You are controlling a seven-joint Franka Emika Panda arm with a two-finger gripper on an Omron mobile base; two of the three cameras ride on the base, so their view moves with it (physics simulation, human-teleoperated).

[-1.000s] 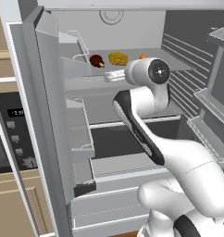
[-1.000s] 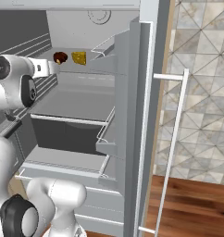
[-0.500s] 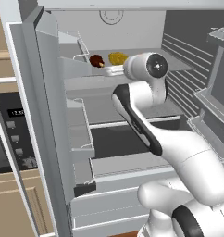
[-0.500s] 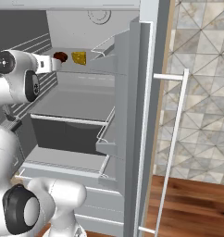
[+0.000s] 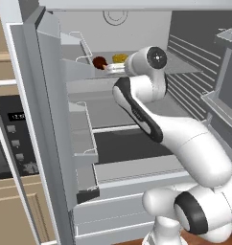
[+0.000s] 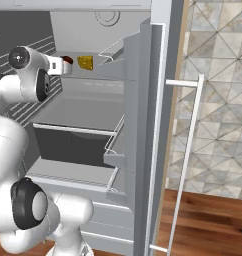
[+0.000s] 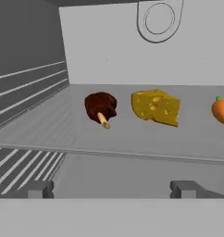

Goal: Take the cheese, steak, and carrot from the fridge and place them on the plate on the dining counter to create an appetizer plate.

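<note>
Up on the top shelf [image 7: 132, 139] of the open fridge [image 5: 46, 124] lie the three foods in a row, apart from one another. Seen from the hand camera, the steak [image 7: 101, 107] is on the left, a dark brown-red lump with a pale bone end sticking out toward the camera. The cheese [image 7: 156, 107], a yellow wedge with holes, sits in the middle just beside it. The carrot [image 7: 222, 111] lies further right, cut off by the picture's edge, with a speck of green on top.

The end effector [image 7: 112, 189] hangs in front of the shelf's front edge with its two dark fingertips [image 7: 37, 189] spread wide and nothing between them; it touches none of the food. It points roughly at the gap between steak and cheese.

From the left base camera the steak [image 5: 99, 61] and cheese [image 5: 119, 58] show just behind the white wrist, and the arm [image 5: 151, 124] reaches up into the fridge from the lower right. From the right base camera the cheese [image 6: 85, 62] and a sliver of steak [image 6: 67, 60] sit just past the wrist. The fridge door [image 6: 143, 140] stands open with wire-railed shelves. A black oven [image 5: 10, 139] is set in the wall left of the fridge.
</note>
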